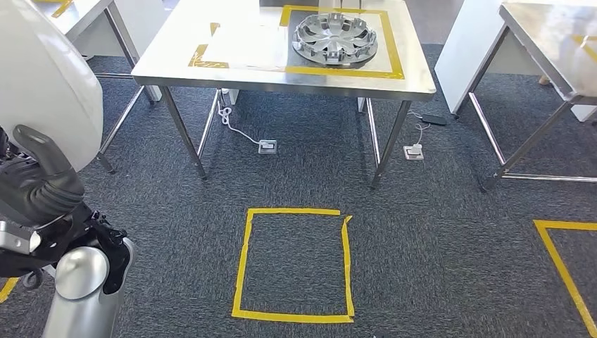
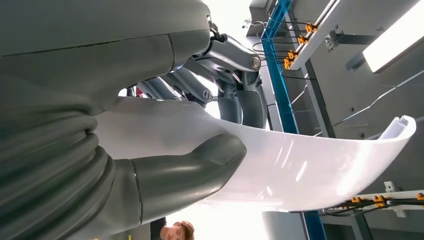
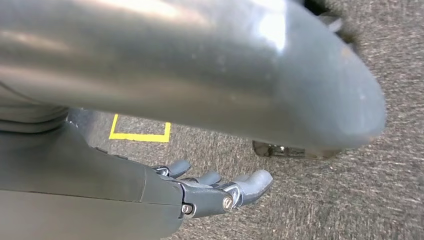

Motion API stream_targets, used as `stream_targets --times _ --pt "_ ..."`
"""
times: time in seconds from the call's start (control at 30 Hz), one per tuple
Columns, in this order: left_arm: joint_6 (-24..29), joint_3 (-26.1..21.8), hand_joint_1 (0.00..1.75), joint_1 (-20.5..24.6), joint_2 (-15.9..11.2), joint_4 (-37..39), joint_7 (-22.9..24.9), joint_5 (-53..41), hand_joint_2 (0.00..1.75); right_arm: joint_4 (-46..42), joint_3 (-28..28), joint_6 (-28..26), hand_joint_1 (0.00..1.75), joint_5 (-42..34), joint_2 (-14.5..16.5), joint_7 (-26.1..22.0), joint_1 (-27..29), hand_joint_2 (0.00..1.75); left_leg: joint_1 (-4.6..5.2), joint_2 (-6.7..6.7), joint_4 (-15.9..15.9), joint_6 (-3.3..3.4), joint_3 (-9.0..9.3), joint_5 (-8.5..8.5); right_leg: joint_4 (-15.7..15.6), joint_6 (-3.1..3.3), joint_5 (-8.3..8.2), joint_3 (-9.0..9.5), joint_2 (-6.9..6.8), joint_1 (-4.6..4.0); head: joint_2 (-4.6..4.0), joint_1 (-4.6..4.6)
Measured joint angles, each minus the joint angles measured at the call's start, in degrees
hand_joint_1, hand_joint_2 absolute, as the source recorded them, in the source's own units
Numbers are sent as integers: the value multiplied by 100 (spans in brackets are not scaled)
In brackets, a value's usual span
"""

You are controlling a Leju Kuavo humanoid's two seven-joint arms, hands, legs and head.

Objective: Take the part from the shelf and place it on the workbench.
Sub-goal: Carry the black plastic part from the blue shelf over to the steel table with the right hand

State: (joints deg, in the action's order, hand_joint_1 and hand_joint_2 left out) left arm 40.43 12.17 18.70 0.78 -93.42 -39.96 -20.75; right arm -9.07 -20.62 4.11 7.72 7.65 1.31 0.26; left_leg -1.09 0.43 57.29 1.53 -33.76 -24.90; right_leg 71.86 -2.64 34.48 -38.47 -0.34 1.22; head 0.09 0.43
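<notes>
Now carrying the white curved plastic part at ten o'clock, left hand clamping it, right hand hanging slack and empty; advising level approach toward steel workbench at twelve.

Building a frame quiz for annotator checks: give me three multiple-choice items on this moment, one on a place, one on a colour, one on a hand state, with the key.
1. Where does the silver wheel cover lie?
A. on the carpet
B. on the steel table, inside a yellow tape outline
C. in the right hand

2. What colour is the curved part in the left hand?
A. white
B. blue
C. black

3. How is the right hand?
A. gripping a cable
B. holding the wheel cover
C. holding nothing, fingers extended

Key: B, the wheel cover rests on the table within the tape; A, the part under the left hand thumb is glossy white; C, the right hand hangs over carpet with nothing in it.
</notes>
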Motion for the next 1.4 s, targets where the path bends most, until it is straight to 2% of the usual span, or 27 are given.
stream_targets --times 0.03,0.07,0.1,0.17,0.2,0.23,0.33,0.4,0.5,0.53,0.57,0.6,0.63,0.7,0.73,0.87,0.93,1.0,1.03,1.07,1.1,1.17,1.2,1.23,1.27,1.33,1.4 --pt "-1 0 175 -12 3 0 0 -1 175 0 -1 -1 0 0 0 0 9 0 -10 -29 8 -22 -6 -2 177 -11 18 -105 4 15 0 0" --pt "-1 0 175 -19 3 0 1 -2 175 0 -3 -3 0 0 0 0 14 0 -28 -54 22 -54 -8 -9 117 -25 -86 -94 4 32 0 -1" --pt "-1 0 175 -23 3 0 1 -2 175 0 -5 -7 0 0 0 -1 16 0 -54 -77 46 -96 -9 -23 -168 -42 -281 32 4 54 0 1" --pt "-1 -1 175 -24 3 -5 1 -2 175 0 -10 -13 0 0 3 -2 14 0 -92 -113 131 -209 -22 -76 -947 -70 -624 394 24 88 0 8" --pt "-1 -1 175 -25 3 -10 0 -2 175 0 -12 -15 0 0 5 -1 12 0 -96 -129 165 -270 -32 -99 -1186 -46 -699 505 39 89 0 12" --pt "-1 -2 175 -25 3 -16 -2 -2 175 0 -15 -18 0 0 8 1 11 0 -94 -142 179 -326 -40 -111 -1283 -3 -706 545 53 78 0 15" --pt "-2 -4 175 -30 4 -27 -2 -2 175 0 -22 -24 0 0 8 3 8 0 -113 -151 152 -455 -39 -109 -1251 174 -702 518 54 48 0 14" --pt "-2 -9 175 -29 4 -29 1 -2 175 0 -25 -25 0 0 9 1 7 0 -120 -112 437 -491 -168 -283 -1268 266 -712 531 43 53 0 -4" --pt "-2 -11 175 -40 1 -27 1 1 175 0 -26 -26 0 0 9 0 12 0 -87 -76 1544 -479 -714 -763 -1267 340 -694 539 29 11 0 -15" --pt "-2 -11 175 -46 -2 -26 1 2 175 0 -26 -26 0 1 9 -1 14 0 -74 -76 1768 -461 -839 -799 -1264 354 -685 545 26 -9 0 -16" --pt "-2 -11 175 -50 -3 -26 1 3 175 0 -26 -25 0 3 9 -2 15 0 -59 -76 1781 -434 -859 -726 -1263 364 -675 557 26 -26 0 -16" --pt "-2 -11 175 -52 -3 -27 1 3 175 0 -26 -25 0 4 9 -5 15 0 -41 -75 1550 -396 -757 -550 -1261 369 -662 578 26 -40 0 -16" --pt "-2 -11 175 -51 -3 -28 1 3 175 0 -26 -22 0 7 9 -10 14 0 -19 -72 1153 -350 -567 -329 -1261 366 -646 604 27 -49 0 -16" --pt "-2 -11 175 -45 -3 -33 1 3 175 0 -26 -11 0 13 8 -27 12 0 34 -55 451 -271 -218 -95 -1258 329 -613 632 30 -72 0 -13" --pt "-1 -11 175 -44 -3 -37 1 3 175 0 -26 -1 0 18 8 -36 13 0 55 -52 282 -245 -137 -76 -1259 300 -603 632 30 -79 0 -11" --pt "-2 -23 175 -47 -20 -73 -1 3 175 0 -26 42 0 31 2 -73 12 0 52 -81 184 -140 -85 -98 -1224 169 -543 635 25 -74 0 -1" --pt "-2 -26 175 -42 -23 -108 -4 2 175 0 -26 50 0 34 -2 -86 8 0 30 -76 149 -78 -42 -102 -788 119 -309 428 30 -66 0 16" --pt "-2 -26 175 -48 -23 -117 -4 1 175 0 -26 50 0 38 -3 -91 17 0 38 -75 154 -42 -36 -124 -26 92 -4 1 31 -65 0 27" --pt "-2 -26 175 -54 -24 -117 -4 1 175 0 -26 50 0 44 -4 -91 27 0 41 -80 160 -35 -34 -135 249 86 50 -175 31 -64 0 27" --pt "-2 -26 175 -57 -25 -117 -4 1 175 0 -26 50 0 52 -4 -90 35 0 43 -88 166 -36 -26 -148 320 87 -12 -253 31 -64 0 28" --pt "-2 -26 175 -59 -25 -119 -4 1 175 0 -26 50 0 60 -4 -90 41 0 44 -98 173 -42 -10 -163 156 94 -186 -212 31 -63 0 28" --pt "-2 -26 175 -58 -25 -120 -4 1 175 0 -26 50 0 68 -7 -92 42 0 46 -113 185 -72 31 -202 -623 132 -632 120 32 -65 0 27" --pt "-2 -26 175 -55 -25 -120 -3 1 175 0 -26 50 0 68 -10 -94 39 0 55 -119 194 -98 41 -221 -969 161 -768 271 33 -76 0 26" --pt "-2 -26 175 -51 -26 -120 -2 4 175 0 -26 50 0 68 -13 -93 37 0 62 -122 197 -127 44 -234 -1184 190 -824 363 35 -88 0 24" --pt "-2 -26 175 -48 -27 -118 -1 8 175 0 -26 50 0 68 -15 -90 38 0 68 -124 193 -159 43 -242 -1258 220 -808 390 37 -103 0 23" --pt "-2 -26 175 -40 -27 -118 1 16 175 0 -26 48 0 68 -16 -82 43 0 66 -125 179 -228 47 -253 -1290 285 -810 398 38 -104 0 23" --pt "-2 -26 175 -21 -27 -119 1 19 175 0 -26 46 0 67 -16 -82 44 0 58 -112 344 -289 -13 -360 -1334 360 -815 448 34 -78 0 5"
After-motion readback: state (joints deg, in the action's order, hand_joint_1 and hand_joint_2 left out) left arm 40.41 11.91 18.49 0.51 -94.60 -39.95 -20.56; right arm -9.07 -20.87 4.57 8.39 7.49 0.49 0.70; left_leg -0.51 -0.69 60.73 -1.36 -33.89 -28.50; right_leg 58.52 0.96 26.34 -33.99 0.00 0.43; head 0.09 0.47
